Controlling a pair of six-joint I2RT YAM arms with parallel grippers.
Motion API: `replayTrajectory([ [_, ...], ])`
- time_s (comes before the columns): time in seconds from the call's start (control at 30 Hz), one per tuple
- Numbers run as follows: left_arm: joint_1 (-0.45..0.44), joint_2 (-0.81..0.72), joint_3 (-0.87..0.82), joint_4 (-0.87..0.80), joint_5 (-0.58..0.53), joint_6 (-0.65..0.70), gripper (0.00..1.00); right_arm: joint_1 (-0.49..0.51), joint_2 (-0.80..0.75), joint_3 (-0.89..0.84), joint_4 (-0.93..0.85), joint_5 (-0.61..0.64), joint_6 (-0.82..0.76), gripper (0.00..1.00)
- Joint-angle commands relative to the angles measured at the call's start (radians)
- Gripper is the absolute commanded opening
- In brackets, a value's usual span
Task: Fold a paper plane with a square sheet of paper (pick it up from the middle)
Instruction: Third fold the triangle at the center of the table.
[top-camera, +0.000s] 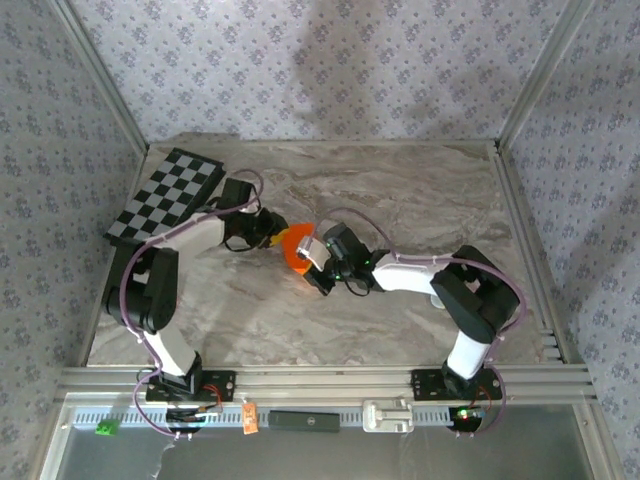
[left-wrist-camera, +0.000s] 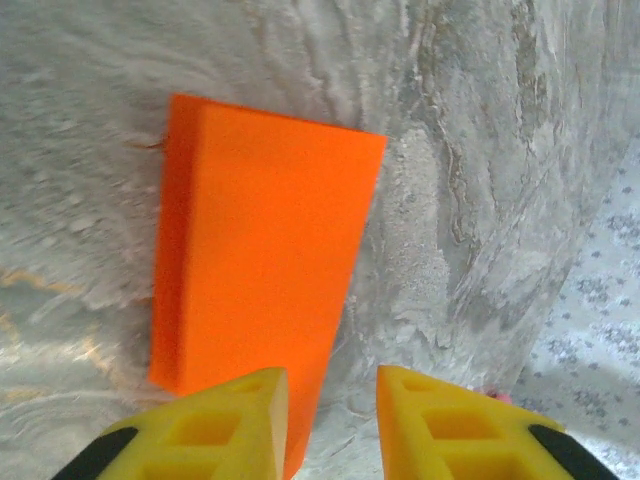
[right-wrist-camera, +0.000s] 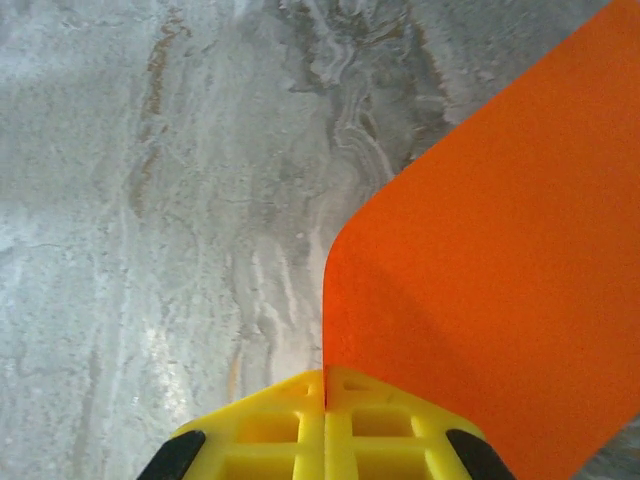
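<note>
Paper (right-wrist-camera: 490, 260) clamped in right pincer (right-wrist-camera: 325, 385); left pincer (left-wrist-camera: 331, 390) narrowly parted at its edge.

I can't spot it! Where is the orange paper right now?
In the top view the orange paper sits mid-table, right of the checkerboard, between the left gripper and the right gripper, which pinches its edge.

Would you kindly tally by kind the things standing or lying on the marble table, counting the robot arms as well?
orange paper sheet: 1
black-and-white checkerboard: 1
robot arms: 2 (left arm, right arm)
Total: 4
</note>
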Motion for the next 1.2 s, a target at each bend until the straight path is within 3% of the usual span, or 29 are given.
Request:
replayTrajectory([
  [0.0,-0.027,0.075,0.064,-0.018,0.038,0.047,0.25,-0.005,0.039,0.049,-0.052,-0.106,0.075,0.03],
  [0.53,-0.060,0.326,0.244,-0.181,0.019,0.171,0.09,-0.049,0.112,0.119,-0.099,-0.161,0.201,0.03],
  [1.17,-0.072,0.369,0.289,-0.246,0.025,0.233,0.06,-0.094,0.145,0.188,-0.196,0.023,0.333,0.07],
])
